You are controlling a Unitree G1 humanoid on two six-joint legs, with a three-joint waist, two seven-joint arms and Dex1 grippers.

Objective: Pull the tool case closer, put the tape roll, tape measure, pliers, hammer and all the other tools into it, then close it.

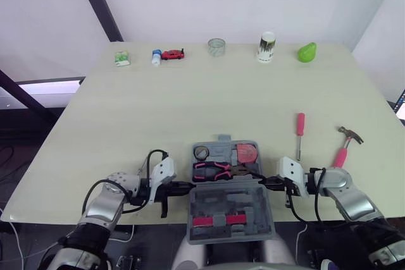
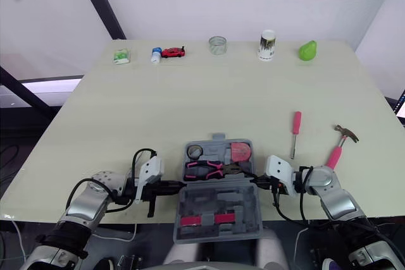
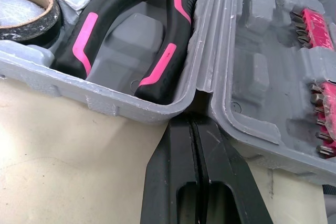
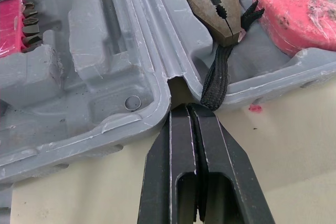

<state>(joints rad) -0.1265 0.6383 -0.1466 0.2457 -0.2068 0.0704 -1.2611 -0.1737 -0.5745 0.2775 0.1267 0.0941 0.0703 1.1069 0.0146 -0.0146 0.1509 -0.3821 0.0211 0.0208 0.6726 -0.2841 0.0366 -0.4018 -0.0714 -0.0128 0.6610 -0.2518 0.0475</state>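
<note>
The grey tool case lies open at the table's front edge, its lid hanging over the edge toward me. Its tray holds the tape roll, the pink tape measure and the black-and-pink pliers. The pink-handled hammer and a pink screwdriver lie on the table right of the case. My left gripper is shut, its tips at the left end of the hinge. My right gripper is shut with its tips at the right end of the hinge, beside the tape measure's black strap.
Along the far edge stand a green packet, a small bottle, a red toy car, a glass, a can and a green fruit. Pink bit holders sit in the lid.
</note>
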